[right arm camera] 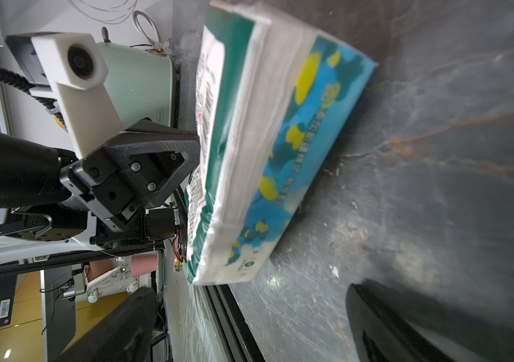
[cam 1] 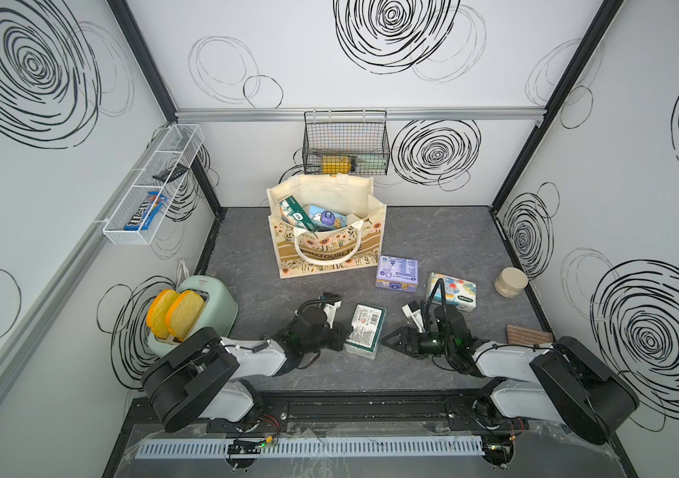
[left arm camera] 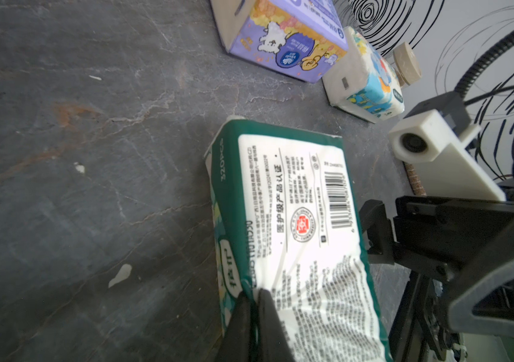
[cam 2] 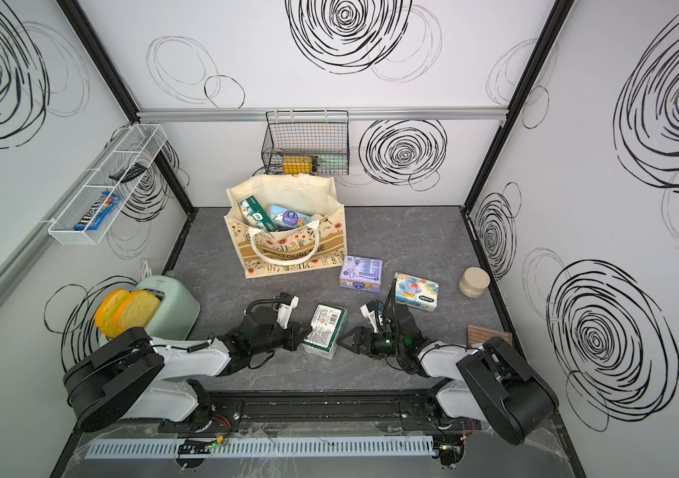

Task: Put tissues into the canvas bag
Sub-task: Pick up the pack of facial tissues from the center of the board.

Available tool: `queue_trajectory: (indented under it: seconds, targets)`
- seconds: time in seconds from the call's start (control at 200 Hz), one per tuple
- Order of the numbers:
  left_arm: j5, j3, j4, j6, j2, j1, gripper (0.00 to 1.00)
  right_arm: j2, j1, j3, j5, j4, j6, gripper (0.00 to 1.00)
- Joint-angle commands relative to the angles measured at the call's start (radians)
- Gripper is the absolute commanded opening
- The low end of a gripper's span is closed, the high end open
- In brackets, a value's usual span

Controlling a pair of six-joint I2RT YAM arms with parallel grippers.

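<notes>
The dark green tissue pack (cam 1: 364,335) is found near the front of the grey, marble-veined bench (cam 1: 433,231), between the two hands. Its long axis is laid roughly front to back, with the far end turned toward the canvas bag (cam 1: 329,252). Its white label face, printed with black text, a barcode and a red round seal, is turned upward. The brick shape is wrapped in glossy soft film that is creased near the grip. A blue side with yellow blotches and a white band of stacked sheets are shown in the right wrist view (right arm camera: 280,141). Whether the pack is fully rested on the bench cannot be told. The left hand (left arm camera: 254,301) is closed, a fold of the film at the pack's long edge being pinched between its black fingertips. The right hand (cam 1: 389,340) is held wide open just beside the pack's other side, nothing being gripped. The cream floral fabric bag is stood upright behind, with packs inside.
</notes>
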Motion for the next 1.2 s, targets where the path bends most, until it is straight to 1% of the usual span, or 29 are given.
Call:
queue_trajectory:
  seconds: [0.0, 0.215, 0.56, 0.711, 1.001, 1.071, 1.161, 1.196]
  targets:
    - [0.004, -0.036, -0.058, 0.015, 0.024, 0.016, 0.09, 0.066, 0.026, 0.043, 0.01, 0.079, 0.03, 0.99]
    - [0.015, -0.047, -0.051, 0.018, 0.022, 0.026, 0.08, 0.198, 0.067, 0.089, 0.035, 0.179, 0.086, 0.98]
    - [0.029, -0.055, -0.045, 0.018, 0.021, 0.031, 0.08, 0.384, 0.087, 0.124, 0.036, 0.38, 0.183, 0.88]
    - [0.035, -0.056, -0.037, 0.012, 0.022, 0.031, 0.08, 0.425, 0.105, 0.149, 0.055, 0.423, 0.207, 0.85]
    - [0.061, -0.05, -0.029, -0.012, 0.009, 0.025, 0.08, 0.469, 0.141, 0.2, 0.085, 0.424, 0.21, 0.83]
    - [0.062, -0.047, -0.035, -0.017, -0.003, 0.02, 0.08, 0.481, 0.144, 0.2, 0.084, 0.437, 0.215, 0.79]
    - [0.058, -0.043, -0.059, -0.014, -0.027, 0.02, 0.09, 0.487, 0.143, 0.196, 0.084, 0.438, 0.219, 0.7]
    - [0.059, -0.041, -0.071, -0.013, -0.037, 0.023, 0.09, 0.484, 0.143, 0.193, 0.086, 0.438, 0.22, 0.69]
